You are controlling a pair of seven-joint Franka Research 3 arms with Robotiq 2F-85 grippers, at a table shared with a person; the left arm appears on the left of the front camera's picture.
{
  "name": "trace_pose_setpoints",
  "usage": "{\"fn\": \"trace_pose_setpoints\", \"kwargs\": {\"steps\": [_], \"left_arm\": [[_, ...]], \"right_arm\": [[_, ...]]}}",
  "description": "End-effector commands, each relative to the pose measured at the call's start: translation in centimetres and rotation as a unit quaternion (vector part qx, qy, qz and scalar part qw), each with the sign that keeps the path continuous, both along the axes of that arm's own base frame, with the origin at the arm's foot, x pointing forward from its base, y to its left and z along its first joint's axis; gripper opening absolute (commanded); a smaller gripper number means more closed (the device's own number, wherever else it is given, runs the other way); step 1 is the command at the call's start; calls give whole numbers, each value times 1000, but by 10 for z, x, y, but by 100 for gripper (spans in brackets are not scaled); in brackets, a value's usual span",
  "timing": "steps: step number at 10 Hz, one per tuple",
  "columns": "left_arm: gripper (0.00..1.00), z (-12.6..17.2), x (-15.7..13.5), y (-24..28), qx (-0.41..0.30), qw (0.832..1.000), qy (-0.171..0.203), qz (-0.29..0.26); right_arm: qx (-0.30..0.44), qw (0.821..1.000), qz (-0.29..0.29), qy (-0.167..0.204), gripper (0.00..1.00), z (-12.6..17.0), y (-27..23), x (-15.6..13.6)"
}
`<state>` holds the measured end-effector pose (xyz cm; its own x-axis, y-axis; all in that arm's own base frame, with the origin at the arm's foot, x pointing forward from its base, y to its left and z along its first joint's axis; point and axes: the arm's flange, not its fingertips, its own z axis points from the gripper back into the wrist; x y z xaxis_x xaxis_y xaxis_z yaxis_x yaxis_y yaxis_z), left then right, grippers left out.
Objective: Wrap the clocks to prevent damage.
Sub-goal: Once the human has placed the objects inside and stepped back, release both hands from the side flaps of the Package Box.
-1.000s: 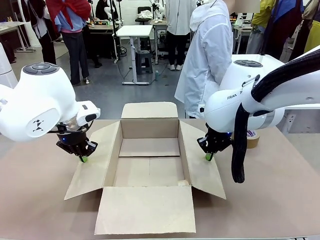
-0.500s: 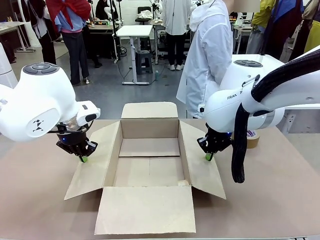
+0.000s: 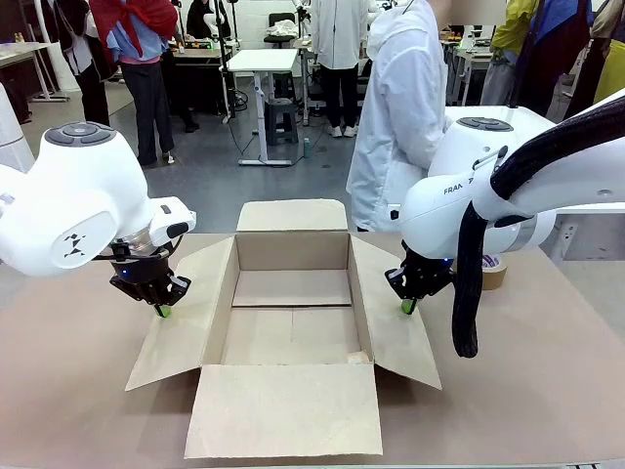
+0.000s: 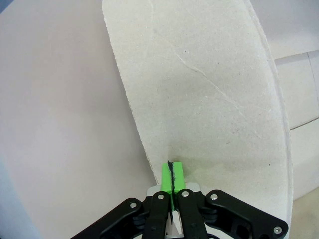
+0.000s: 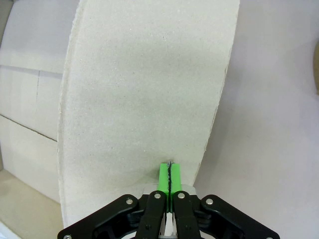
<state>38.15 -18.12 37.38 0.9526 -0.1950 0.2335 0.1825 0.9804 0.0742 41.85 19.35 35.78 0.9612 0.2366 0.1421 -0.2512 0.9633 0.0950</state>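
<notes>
Bright even indoor light, soft faint shadows, sharp focus, wide-angle bending in wrist views

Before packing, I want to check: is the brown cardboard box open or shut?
Open: the brown cardboard box has its four flaps spread outward, showing a bare floor.

table (image 3: pixel 68 391) | open cardboard box (image 3: pixel 293 252) at centre | tape roll (image 3: pixel 493 273) far right

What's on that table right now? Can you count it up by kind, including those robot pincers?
Box: 1
Tape roll: 1
Pairs of fingers: 2 (left fingers, right fingers, both shut)
Total: 4
</notes>
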Motion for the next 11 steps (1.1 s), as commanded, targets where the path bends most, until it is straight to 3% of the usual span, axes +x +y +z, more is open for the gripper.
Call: {"fn": "trace_pose_setpoints", "kwargs": {"steps": [1,11], "left_arm": [[1,-1,-2,1,3,1000,3,1],[1,-1,-2,1,3,1000,3,1]], "right_arm": [[-1,1000,-5,2,1,-2,-1,-1],[-1,1000,-5,2,1,-2,-1,-1]]}}
